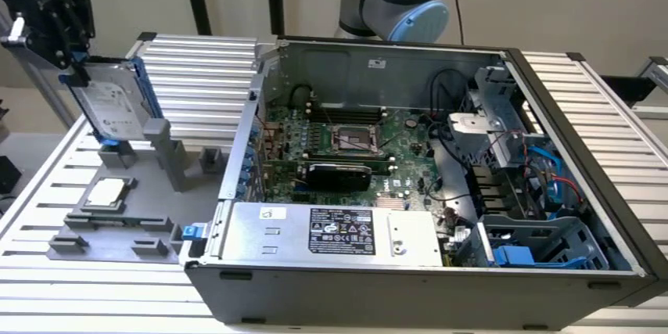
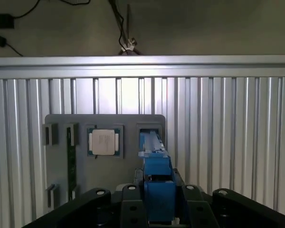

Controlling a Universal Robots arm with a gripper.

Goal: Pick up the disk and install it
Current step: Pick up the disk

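At the exterior view's far left, above the ribbed aluminium tabletop (image 1: 199,68), the black gripper (image 1: 75,64) is seen closed on the upper end of the disk (image 1: 113,107). The disk is held on edge and slightly tilted, with its white label turned towards the camera and its blue carrier visible along both long sides. Its lower end is placed at the slotted post of a grey fixture plate (image 1: 156,228); whether it touches the slot cannot be told.

In the wrist view, the blue edge of the disk (image 2: 156,187) is clamped between the black fingers (image 2: 187,209), which are narrowed onto it, and it runs down to an open slot in the fixture plate (image 2: 104,166). Just beside that slot a square silver CPU chip (image 2: 103,141) is seated in its own recess; the same chip (image 1: 108,193) is seen in the exterior view below the disk.

To the exterior view's right of the fixture an open computer case (image 1: 418,295) is laid on its side, well apart from the disk. Inside it a green motherboard (image 1: 334,134) and a grey labelled power-supply box (image 1: 334,232) are shown. Behind the case the base of the robot arm (image 1: 402,1) is visible.
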